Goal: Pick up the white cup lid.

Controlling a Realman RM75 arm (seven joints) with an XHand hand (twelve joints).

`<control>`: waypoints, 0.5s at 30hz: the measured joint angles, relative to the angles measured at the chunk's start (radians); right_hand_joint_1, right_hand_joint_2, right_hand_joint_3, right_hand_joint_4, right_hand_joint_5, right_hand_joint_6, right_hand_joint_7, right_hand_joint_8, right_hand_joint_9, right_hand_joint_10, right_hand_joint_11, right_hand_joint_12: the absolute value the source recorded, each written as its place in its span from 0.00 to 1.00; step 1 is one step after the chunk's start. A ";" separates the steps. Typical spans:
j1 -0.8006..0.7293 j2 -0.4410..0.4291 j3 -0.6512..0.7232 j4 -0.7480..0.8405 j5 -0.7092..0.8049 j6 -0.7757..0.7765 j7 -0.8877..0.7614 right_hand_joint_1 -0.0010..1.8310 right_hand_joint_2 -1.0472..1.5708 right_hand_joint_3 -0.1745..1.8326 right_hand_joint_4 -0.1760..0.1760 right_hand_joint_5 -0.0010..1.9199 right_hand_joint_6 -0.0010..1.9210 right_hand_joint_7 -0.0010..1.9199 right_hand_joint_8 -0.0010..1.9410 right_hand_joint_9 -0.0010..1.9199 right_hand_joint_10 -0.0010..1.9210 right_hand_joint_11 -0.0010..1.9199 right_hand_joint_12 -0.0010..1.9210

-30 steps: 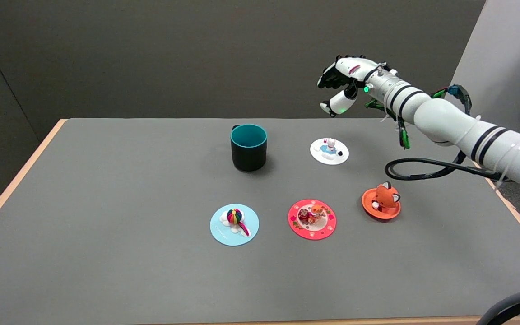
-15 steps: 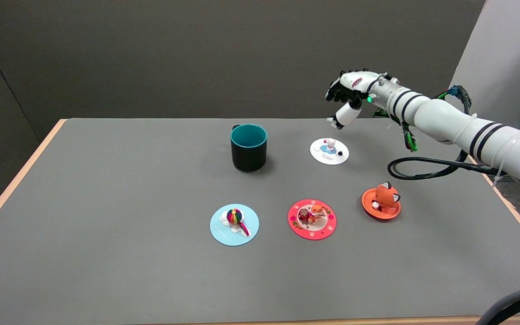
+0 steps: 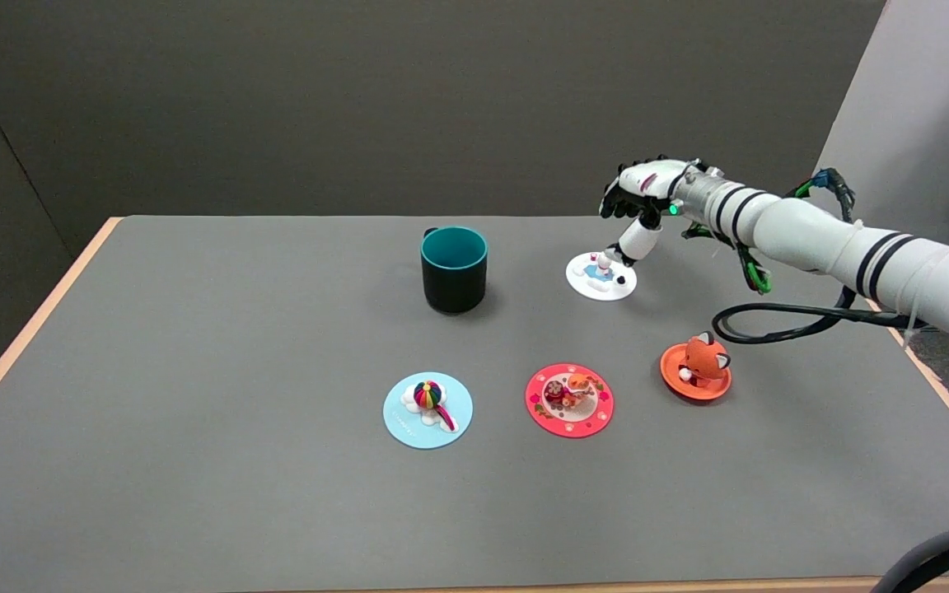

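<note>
On the grey table before a dark wall, we see the round white cup lid with a small figurine lying flat, right of the teal-lined black mug. Our right hand hovers just above the lid's far edge, fingers loosely curled, thumb pointing down at the lid; whether it touches, we cannot tell.

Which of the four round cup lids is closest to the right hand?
The white cup lid, right of the mug; the blue, red and orange lids lie nearer the camera.
</note>
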 measured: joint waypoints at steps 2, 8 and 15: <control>-0.002 0.000 -0.006 -0.001 -0.003 -0.002 0.000 0.45 0.56 0.55 0.39 0.34 0.11 0.38 0.10 0.40 0.12 0.25 0.46; -0.009 0.001 -0.019 -0.011 -0.010 -0.011 0.001 0.45 0.57 0.55 0.38 0.34 0.11 0.38 0.10 0.40 0.12 0.25 0.46; -0.022 0.002 -0.027 -0.020 -0.014 -0.017 0.002 0.45 0.57 0.55 0.37 0.34 0.11 0.38 0.10 0.40 0.12 0.25 0.47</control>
